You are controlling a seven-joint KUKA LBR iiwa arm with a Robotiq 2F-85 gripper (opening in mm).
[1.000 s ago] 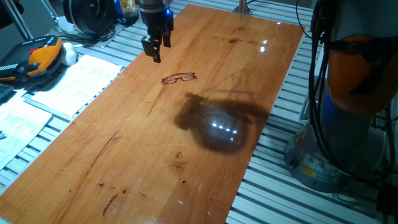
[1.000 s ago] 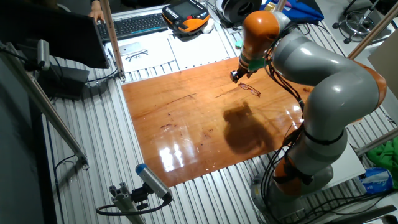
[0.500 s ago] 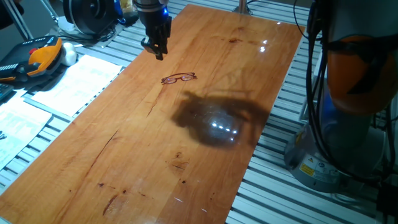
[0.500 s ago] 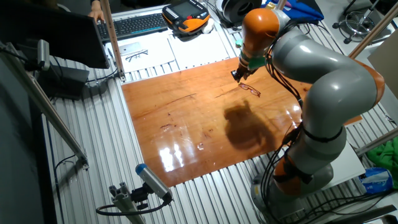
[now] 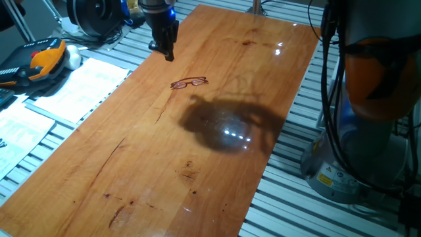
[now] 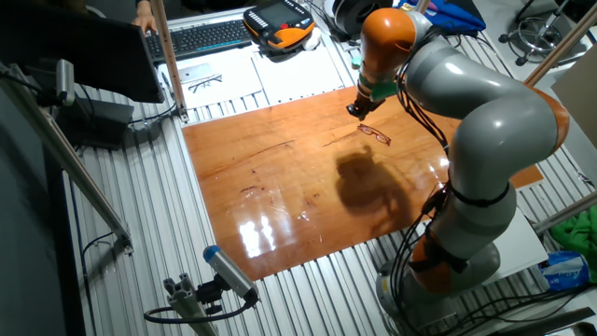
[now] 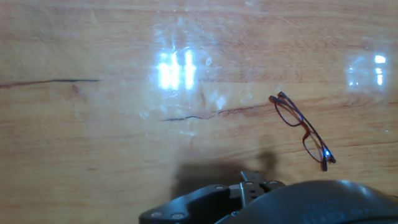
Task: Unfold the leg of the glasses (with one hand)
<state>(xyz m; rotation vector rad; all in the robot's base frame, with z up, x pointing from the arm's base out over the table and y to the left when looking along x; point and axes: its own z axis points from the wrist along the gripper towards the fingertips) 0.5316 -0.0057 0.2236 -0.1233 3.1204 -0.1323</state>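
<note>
The glasses [image 5: 189, 82] lie flat on the wooden table [image 5: 217, 164], a thin reddish-brown wire frame with both legs folded against it. They also show in the other fixed view [image 6: 375, 133] and at the right of the hand view [image 7: 303, 130]. My gripper [image 5: 167, 54] hangs well above the table, up and to the left of the glasses, clear of them. Its fingers are shut and hold nothing. In the other fixed view the gripper [image 6: 354, 109] sits just left of the frame. The hand's dark housing [image 7: 280, 202] and part of its fingers fill the bottom of the hand view.
Paper sheets [image 5: 79, 85] and an orange pendant [image 5: 46, 59] lie left of the table on the slatted bench. A keyboard [image 6: 201, 37] stands beyond the far edge in the other fixed view. The arm's grey and orange body [image 6: 485, 140] rises at the right side.
The gripper has moved slightly down and closed, so it looks narrower. The glasses have not moved.
</note>
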